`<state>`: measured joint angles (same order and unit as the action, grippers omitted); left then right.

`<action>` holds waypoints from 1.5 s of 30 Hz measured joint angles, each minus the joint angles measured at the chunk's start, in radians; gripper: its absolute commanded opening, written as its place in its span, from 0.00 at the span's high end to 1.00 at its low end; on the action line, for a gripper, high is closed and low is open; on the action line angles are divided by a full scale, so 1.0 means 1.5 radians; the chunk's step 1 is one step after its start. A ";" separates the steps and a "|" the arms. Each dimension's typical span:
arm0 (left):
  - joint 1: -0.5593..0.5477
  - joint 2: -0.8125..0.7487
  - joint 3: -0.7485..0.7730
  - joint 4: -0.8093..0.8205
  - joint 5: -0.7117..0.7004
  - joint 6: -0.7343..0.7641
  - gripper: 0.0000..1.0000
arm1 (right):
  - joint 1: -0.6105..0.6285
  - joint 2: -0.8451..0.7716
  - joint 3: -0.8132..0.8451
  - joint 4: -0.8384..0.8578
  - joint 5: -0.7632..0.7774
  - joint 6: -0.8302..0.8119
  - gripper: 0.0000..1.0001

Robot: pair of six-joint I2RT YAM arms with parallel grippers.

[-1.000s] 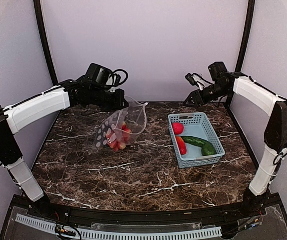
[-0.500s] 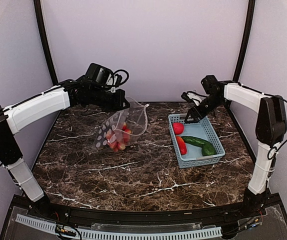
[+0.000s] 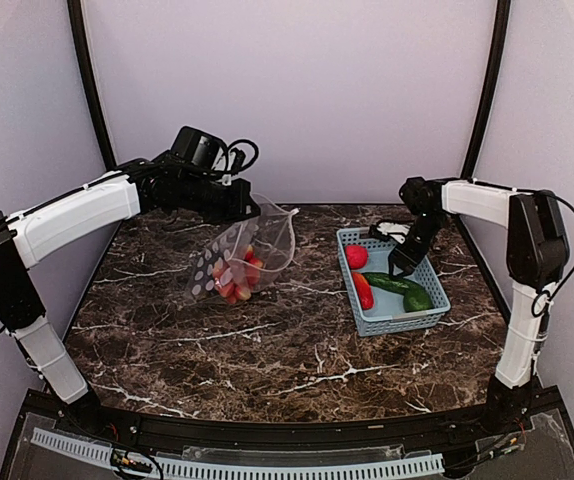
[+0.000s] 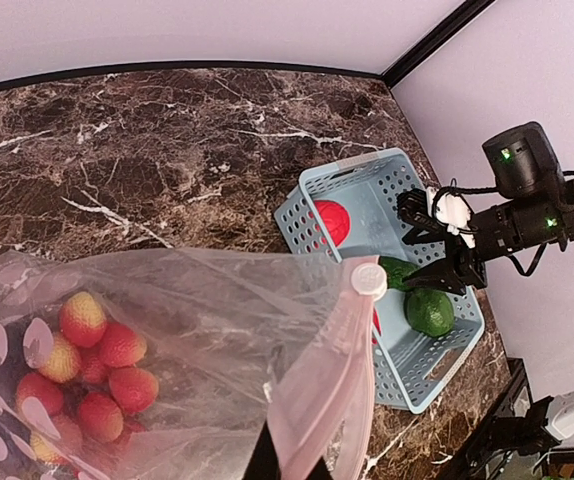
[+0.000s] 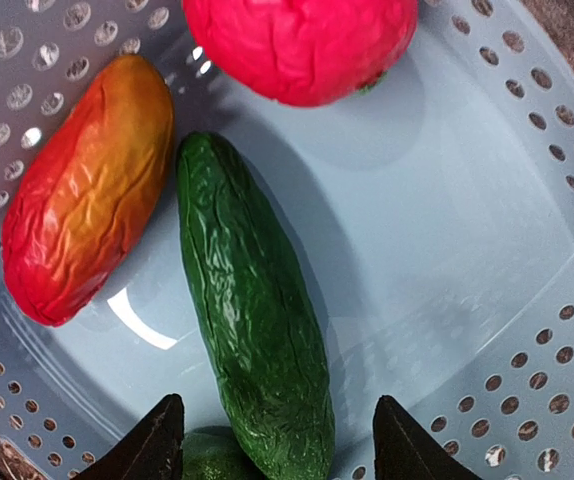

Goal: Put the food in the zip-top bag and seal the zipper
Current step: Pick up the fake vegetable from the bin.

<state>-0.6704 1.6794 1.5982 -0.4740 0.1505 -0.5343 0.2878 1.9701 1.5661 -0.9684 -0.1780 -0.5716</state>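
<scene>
Simultaneously, left jaws pinch the zip-top bag (image 3: 267, 240) of berries (image 4: 97, 350) centre-left, while right jaws gape over the cucumber (image 5: 257, 330) in the right-hand basket (image 3: 399, 321).

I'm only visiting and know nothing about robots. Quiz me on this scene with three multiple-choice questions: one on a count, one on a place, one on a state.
1. How many food pieces lie in the blue basket? A two, B four, C six
2. Where are the red berries? A inside the clear bag, B beside the basket, C in the basket
3. The right gripper above the cucumber is: A open, B shut on the cucumber, C holding the bag

Answers:
1 B: tomato, pepper, cucumber and avocado.
2 A: they show through the plastic that the left gripper holds up.
3 A: its fingertips stand apart, straddling the cucumber.
</scene>
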 measured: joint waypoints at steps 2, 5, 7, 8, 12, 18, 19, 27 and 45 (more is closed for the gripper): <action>0.000 0.000 0.000 0.000 0.002 0.000 0.99 | 0.000 0.001 -0.008 -0.005 0.010 -0.003 0.40; 0.000 0.001 0.000 0.000 0.004 0.000 0.99 | 0.000 0.004 -0.010 -0.008 0.018 -0.008 0.42; 0.000 0.001 0.000 0.000 0.005 0.000 0.99 | 0.000 0.009 -0.010 -0.008 0.020 -0.010 0.43; 0.000 0.001 0.000 0.000 0.005 0.000 0.99 | 0.000 0.012 -0.010 -0.008 0.020 -0.010 0.44; 0.000 0.001 0.000 0.000 0.006 0.000 0.99 | 0.000 0.025 -0.011 -0.010 0.020 -0.011 0.46; 0.000 0.001 0.000 0.000 0.007 0.000 0.99 | 0.000 0.044 -0.013 -0.017 0.020 -0.013 0.56; 0.000 0.001 0.000 0.000 0.007 0.000 0.99 | 0.000 0.046 -0.013 -0.017 0.020 -0.013 0.58; 0.000 0.001 0.000 0.000 0.008 0.000 0.99 | 0.000 0.048 -0.013 -0.021 0.020 -0.014 0.67; 0.000 0.012 0.000 0.005 0.025 -0.010 0.99 | 0.000 -0.045 0.069 -0.069 0.020 -0.003 0.77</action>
<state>-0.6704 1.6970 1.5982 -0.4660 0.1875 -0.5491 0.2878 1.9030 1.6703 -1.0718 -0.1486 -0.5755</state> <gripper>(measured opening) 0.010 0.370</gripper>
